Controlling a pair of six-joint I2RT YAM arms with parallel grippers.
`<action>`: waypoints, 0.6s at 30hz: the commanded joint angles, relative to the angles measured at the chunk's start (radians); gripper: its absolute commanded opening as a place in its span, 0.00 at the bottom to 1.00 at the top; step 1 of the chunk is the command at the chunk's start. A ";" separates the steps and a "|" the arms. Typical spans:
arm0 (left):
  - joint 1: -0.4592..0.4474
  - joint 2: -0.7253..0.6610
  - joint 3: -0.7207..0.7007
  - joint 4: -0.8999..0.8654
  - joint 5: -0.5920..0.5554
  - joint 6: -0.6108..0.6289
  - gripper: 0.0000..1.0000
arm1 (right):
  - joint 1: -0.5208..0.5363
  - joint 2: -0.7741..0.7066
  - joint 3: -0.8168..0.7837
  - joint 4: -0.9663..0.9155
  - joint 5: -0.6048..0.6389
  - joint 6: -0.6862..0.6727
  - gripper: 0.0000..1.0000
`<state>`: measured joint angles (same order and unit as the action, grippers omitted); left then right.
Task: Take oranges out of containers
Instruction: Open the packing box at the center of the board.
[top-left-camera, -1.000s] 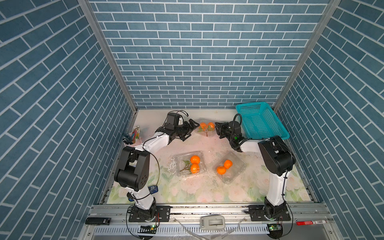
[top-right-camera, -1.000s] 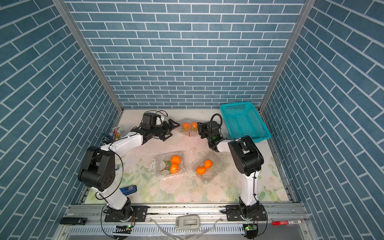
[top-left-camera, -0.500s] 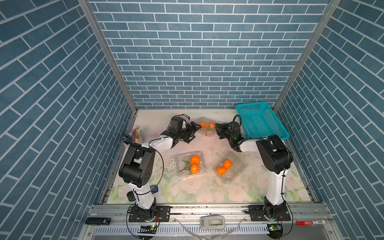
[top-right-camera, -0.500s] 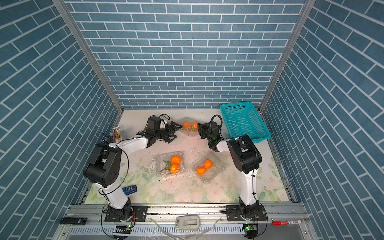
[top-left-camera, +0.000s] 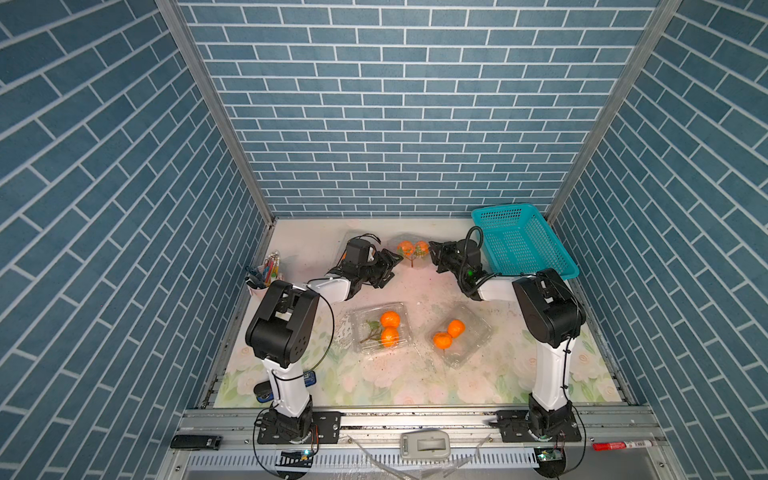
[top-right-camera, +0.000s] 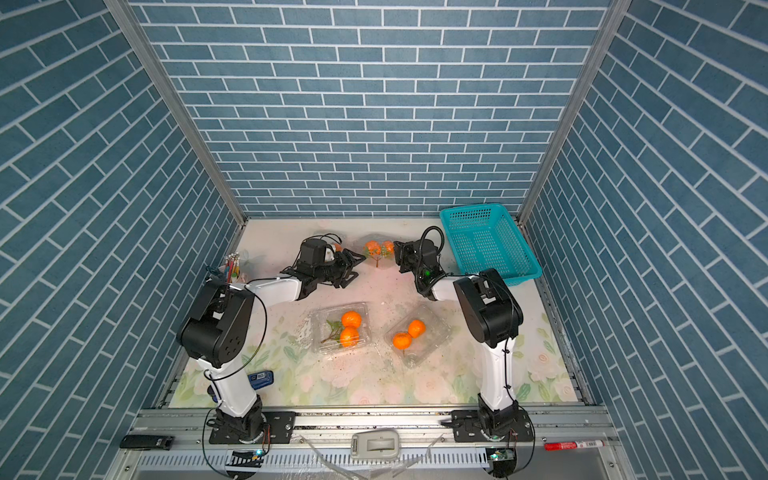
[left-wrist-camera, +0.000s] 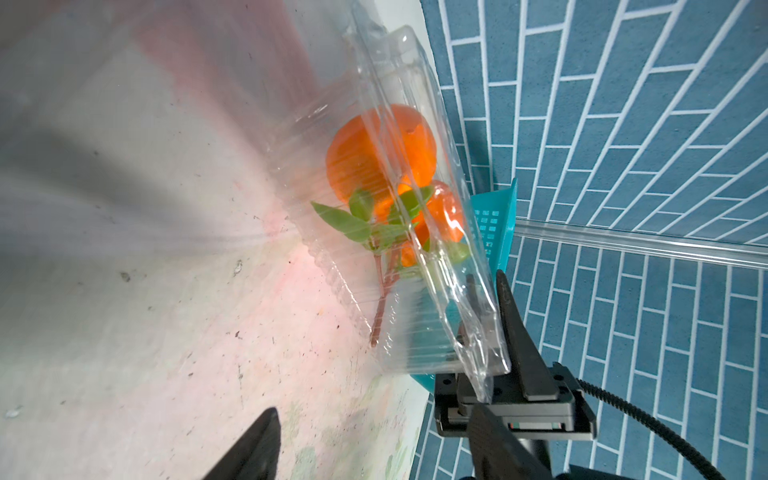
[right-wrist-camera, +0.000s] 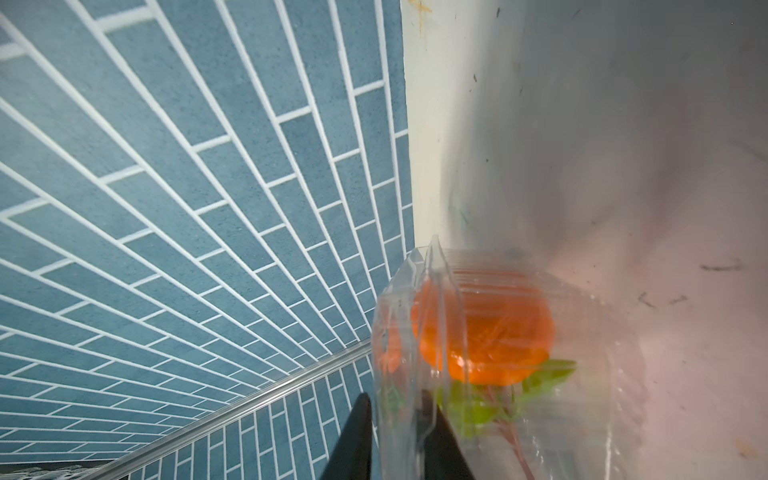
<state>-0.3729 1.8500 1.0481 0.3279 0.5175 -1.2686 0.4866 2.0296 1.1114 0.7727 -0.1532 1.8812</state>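
A clear container (top-left-camera: 409, 239) with two oranges (top-left-camera: 411, 248) and leaves is held up near the back wall, between my two grippers. My right gripper (right-wrist-camera: 395, 432) is shut on that container's rim flange (right-wrist-camera: 419, 332); in a top view it sits at the box's right end (top-left-camera: 433, 251). My left gripper (left-wrist-camera: 374, 449) is open just short of the box's left end (top-left-camera: 391, 270), with nothing between its fingers. Two more containers (top-left-camera: 361, 332) (top-left-camera: 473, 332) lie mid-table, each holding a pair of oranges (top-left-camera: 390, 328) (top-left-camera: 449, 334).
A teal basket (top-left-camera: 523, 241) stands at the back right, right behind the right gripper. A pencil cup (top-left-camera: 266, 274) is at the left wall. A small blue device (top-left-camera: 307, 378) lies near the left arm's base. The brick back wall is close behind the far container.
My left arm has stretched forward and lower towards the far container, and its jaws have narrowed. The right gripper has stayed at the container's right end.
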 joint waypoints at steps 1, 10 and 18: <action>-0.005 0.027 -0.008 0.037 -0.020 -0.017 0.73 | 0.007 0.007 0.024 -0.001 0.001 0.038 0.22; -0.006 0.052 -0.011 0.068 -0.051 -0.050 0.74 | 0.022 0.001 0.014 -0.011 -0.011 0.035 0.20; -0.007 0.056 -0.020 0.111 -0.070 -0.074 0.74 | 0.035 -0.002 -0.017 -0.001 -0.014 0.032 0.19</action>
<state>-0.3748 1.8938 1.0416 0.4129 0.4652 -1.3380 0.5144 2.0296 1.1145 0.7624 -0.1589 1.8881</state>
